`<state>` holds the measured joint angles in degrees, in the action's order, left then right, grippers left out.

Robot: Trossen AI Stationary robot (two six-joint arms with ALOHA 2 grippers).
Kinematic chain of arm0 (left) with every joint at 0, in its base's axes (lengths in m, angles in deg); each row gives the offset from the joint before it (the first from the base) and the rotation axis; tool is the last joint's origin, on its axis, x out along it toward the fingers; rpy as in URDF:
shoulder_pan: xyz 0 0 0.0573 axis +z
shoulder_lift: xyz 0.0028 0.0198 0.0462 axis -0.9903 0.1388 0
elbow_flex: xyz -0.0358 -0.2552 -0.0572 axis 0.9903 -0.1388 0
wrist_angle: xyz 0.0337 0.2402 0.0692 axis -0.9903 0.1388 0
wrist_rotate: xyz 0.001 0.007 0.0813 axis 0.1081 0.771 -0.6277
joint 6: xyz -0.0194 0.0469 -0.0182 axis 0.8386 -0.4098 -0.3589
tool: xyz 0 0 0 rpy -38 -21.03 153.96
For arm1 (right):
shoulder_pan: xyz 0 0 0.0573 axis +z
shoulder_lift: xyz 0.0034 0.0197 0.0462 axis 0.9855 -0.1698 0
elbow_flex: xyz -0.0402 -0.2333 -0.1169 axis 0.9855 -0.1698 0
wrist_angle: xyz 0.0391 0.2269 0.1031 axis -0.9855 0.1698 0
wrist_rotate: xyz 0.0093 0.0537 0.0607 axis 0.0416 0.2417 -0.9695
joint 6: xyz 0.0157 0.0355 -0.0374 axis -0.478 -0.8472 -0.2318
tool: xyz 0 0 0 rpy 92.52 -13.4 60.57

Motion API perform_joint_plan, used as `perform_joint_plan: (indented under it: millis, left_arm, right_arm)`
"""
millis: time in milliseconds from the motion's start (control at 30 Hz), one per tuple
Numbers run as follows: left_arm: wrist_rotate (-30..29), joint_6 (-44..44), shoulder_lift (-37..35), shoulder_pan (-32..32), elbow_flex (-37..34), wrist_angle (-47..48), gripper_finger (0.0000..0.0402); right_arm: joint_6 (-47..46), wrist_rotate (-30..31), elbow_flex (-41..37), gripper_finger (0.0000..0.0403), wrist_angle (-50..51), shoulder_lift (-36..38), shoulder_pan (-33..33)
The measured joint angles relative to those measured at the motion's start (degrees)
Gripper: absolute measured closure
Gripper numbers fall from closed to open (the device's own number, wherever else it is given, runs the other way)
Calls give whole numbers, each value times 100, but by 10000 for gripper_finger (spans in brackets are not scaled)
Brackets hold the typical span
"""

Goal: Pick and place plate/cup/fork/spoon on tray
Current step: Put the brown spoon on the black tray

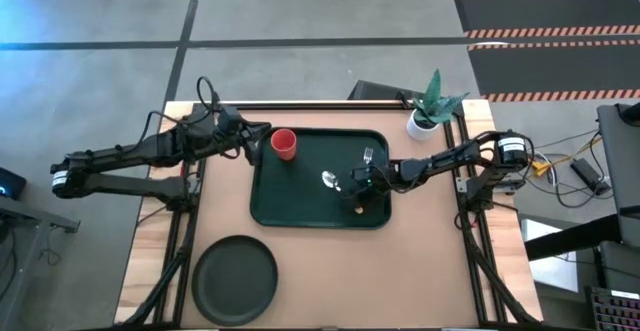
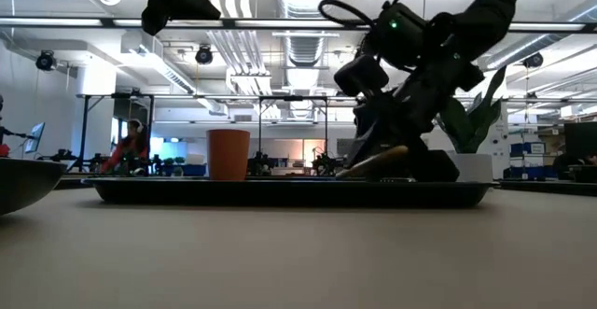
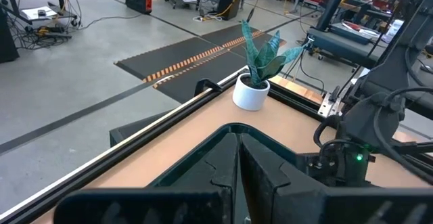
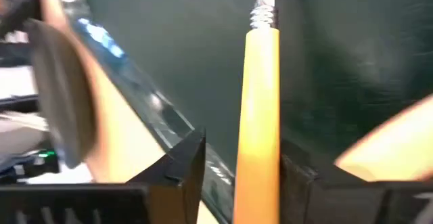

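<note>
We are putting the spoon (image 1: pixel 340 181) down on the tray (image 1: pixel 300 206). Our right gripper (image 1: pixel 357 193) sits low over the tray, near its 4 o'clock corner. The orange handle (image 4: pixel 258 122) runs between the two fingers (image 4: pixel 177 166), which stand close on each side of it. They are opening, not closed on it. The spoon's silver bowl points toward 10 o'clock and seems to rest on the tray.

The fork (image 1: pixel 368 155) already lies on the tray, just off at 1 o'clock from the spoon. The cup (image 1: pixel 284 144) stands at the tray's 11 o'clock corner. The plate (image 1: pixel 235 279) waits on the table at 7 o'clock, off the tray.

To do this well, we should open the jaws slowly, so the spoon does not jump. Then we lift straight up, so we do not bump the fork.

Our left gripper (image 1: pixel 258 136) hangs by the cup at 9 o'clock, jaws together, holding nothing.
</note>
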<state>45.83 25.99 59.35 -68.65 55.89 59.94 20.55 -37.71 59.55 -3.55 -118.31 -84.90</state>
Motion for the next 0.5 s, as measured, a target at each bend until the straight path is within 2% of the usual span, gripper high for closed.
perform_joint_plan:
  millis: [333, 500]
  left_arm:
    - [76, -11, -1, -4, 0, -2, 402]
    - [173, -15, -2, -4, 0, -67, 402]
  right_arm:
    - [539, -96, 550, 217, 579, 11, -10]
    - [844, -143, 930, 206, 2190, 26, -10]
